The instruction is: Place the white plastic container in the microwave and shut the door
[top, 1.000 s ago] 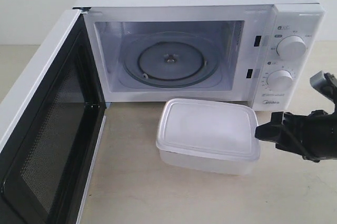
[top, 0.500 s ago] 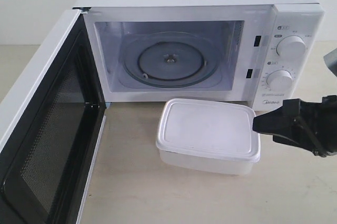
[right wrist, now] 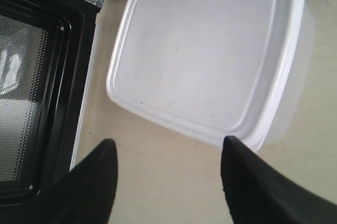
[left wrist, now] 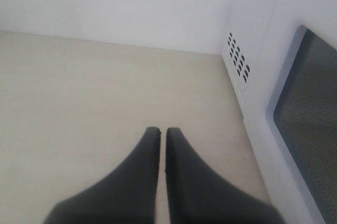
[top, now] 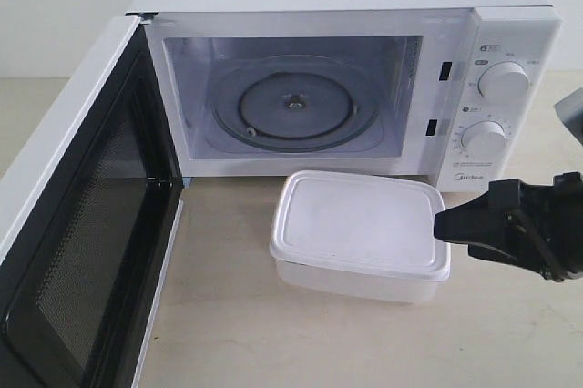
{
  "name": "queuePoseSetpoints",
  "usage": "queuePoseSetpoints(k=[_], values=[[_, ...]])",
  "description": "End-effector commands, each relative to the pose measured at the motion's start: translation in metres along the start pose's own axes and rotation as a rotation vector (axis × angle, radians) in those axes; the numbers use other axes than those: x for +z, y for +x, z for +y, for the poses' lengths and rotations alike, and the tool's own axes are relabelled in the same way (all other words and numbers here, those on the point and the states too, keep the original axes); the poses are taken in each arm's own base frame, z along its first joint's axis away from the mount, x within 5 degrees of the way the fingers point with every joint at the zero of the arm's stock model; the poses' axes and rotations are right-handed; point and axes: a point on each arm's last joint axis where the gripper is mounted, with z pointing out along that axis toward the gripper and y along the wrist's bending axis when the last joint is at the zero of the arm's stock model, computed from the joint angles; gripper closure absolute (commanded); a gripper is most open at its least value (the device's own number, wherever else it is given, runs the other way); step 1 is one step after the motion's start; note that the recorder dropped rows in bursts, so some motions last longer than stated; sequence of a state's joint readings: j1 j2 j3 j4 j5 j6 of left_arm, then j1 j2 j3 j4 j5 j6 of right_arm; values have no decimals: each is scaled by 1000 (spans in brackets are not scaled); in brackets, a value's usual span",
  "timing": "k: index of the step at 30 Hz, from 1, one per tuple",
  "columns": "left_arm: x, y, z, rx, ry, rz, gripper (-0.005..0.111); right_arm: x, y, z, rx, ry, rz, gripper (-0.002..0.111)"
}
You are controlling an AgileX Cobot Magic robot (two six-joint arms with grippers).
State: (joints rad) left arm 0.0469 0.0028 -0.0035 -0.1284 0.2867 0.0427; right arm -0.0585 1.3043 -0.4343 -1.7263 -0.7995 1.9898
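The white plastic container point(top: 359, 233) rests with its lid on, on the table in front of the microwave point(top: 337, 78). The door point(top: 77, 224) is swung wide open to the left, showing the glass turntable point(top: 291, 107). My right gripper point(top: 441, 225) is open, its tip at the container's right end. In the right wrist view the container point(right wrist: 205, 50) lies just beyond the spread fingers of the right gripper point(right wrist: 168, 148), one fingertip point(right wrist: 231, 145) at its rim. My left gripper point(left wrist: 159, 132) is shut on nothing, beside the microwave's outer side wall point(left wrist: 253, 40). It is out of the exterior view.
The beige tabletop point(top: 255, 333) runs in front of the container and the open door. The door's dark inner face point(right wrist: 31, 87) lies close to the container's left side. Two dials point(top: 503, 83) sit on the microwave's right panel above my right arm.
My right gripper has risen higher and edged left, its tip now at the container's right end. The container, microwave and door have not moved.
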Motion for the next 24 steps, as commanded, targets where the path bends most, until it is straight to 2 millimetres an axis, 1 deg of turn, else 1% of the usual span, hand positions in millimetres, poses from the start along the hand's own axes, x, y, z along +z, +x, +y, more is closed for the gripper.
queuePoseSetpoints(k=[1, 24], values=[[0, 1, 0, 9, -4, 1, 102, -1, 3, 2, -6, -23, 16, 56], [0, 1, 0, 9, -4, 1, 102, -1, 4, 4, -7, -41, 27, 56]])
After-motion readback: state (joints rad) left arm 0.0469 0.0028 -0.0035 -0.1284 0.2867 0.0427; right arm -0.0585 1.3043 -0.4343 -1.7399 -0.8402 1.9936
